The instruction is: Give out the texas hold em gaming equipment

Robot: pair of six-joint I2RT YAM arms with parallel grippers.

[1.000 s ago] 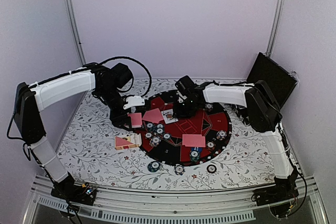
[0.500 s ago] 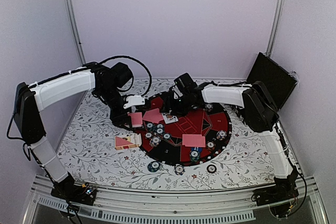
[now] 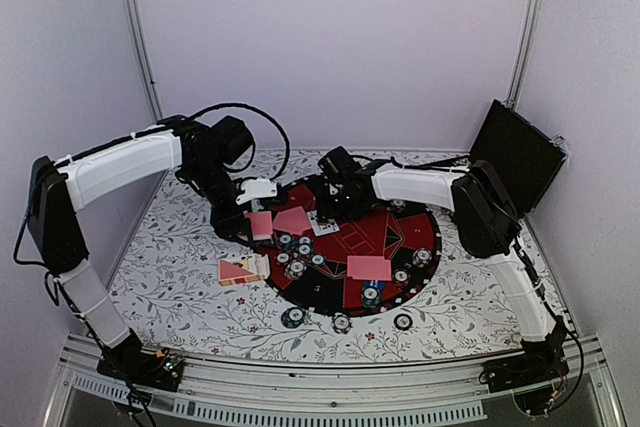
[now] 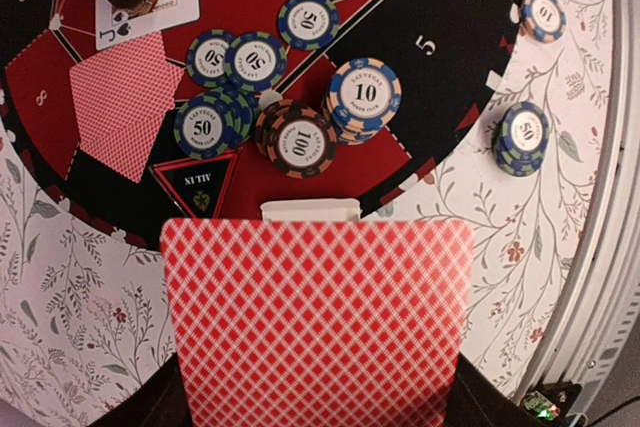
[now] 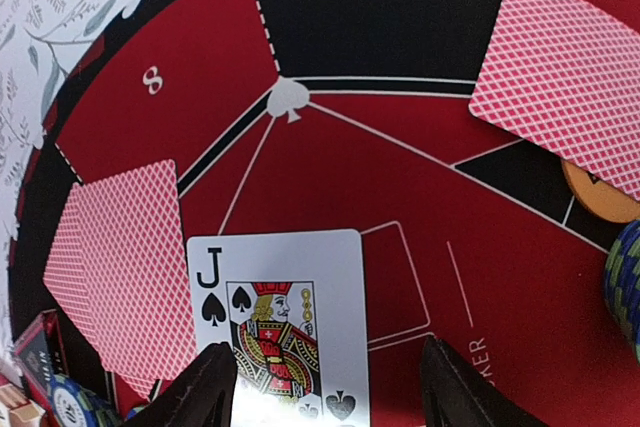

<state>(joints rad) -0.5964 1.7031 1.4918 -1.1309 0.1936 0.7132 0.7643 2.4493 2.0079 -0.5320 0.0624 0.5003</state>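
Mid-deal status from where I sit. My left claw point(image 3: 246, 217) is clamped on a thick deck of pink-red diamond-backed playing cards point(image 4: 315, 317), holding it flat over the left edge of the big round red-and-black felt mat point(image 5: 400, 167). My right claw point(image 5: 325, 394) has its jaws apart and hangs low over a face-up jack of spades card point(image 5: 275, 322). The jack lies flat on the mat near the middle, so nothing is gripped on that side.

What looks done:
- One face-down card point(image 5: 125, 257) is by the sector marked 8.
- A second face-down card point(image 5: 565, 77) is near the 6.
- A third face-down card point(image 3: 369, 267) lies on the near side of the mat.
- A few round poker chips sit out at the near rim point(image 3: 342, 323).
- Two little blue chip stacks point(image 4: 522, 135) are off the mat on the flowery white tablecloth point(image 3: 180, 257).

What's left, as far as I can judge:
- Most chips are bunched left of centre and need splitting up. That's the blue-green 50 chips point(image 4: 205, 127), a dark 100 chip point(image 4: 300, 142) and a blue 10 chip stack point(image 4: 365, 97).
- Plenty of sectors have no cards.
- More cards need dealing from the deck in my left claw.

A pinkish card pack point(image 3: 238, 270) sits just beside the mat on the left. I can't tell if it's a box or loose cards.

I'd call it roughly halfway, maybe less.
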